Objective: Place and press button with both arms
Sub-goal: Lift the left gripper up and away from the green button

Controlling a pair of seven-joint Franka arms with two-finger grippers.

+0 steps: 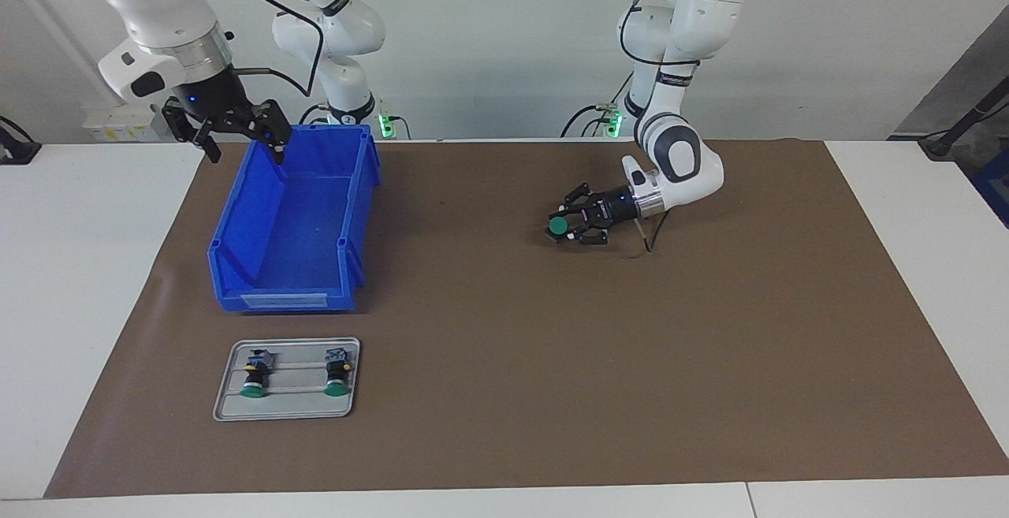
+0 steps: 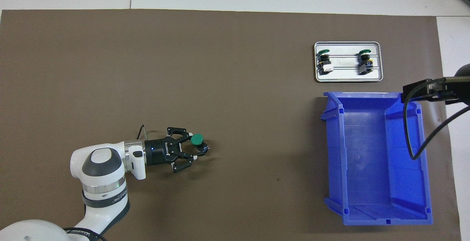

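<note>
On the brown mat [image 1: 504, 392], one button [image 1: 559, 225] is seen upright, green cap up, between the left gripper [image 1: 563, 226]'s parted fingers; whether it is pinched cannot be told. Two more buttons lie on the tray [image 1: 228, 392], caps pointing away from the robots. The right gripper [image 1: 232, 130] is spread over the blue bin [image 1: 292, 297]'s rim.

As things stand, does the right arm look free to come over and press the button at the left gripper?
Probably yes. The right gripper hangs open over the bin's rim, holding nothing, and only the bin and bare mat lie between it and the button at the left gripper.
</note>
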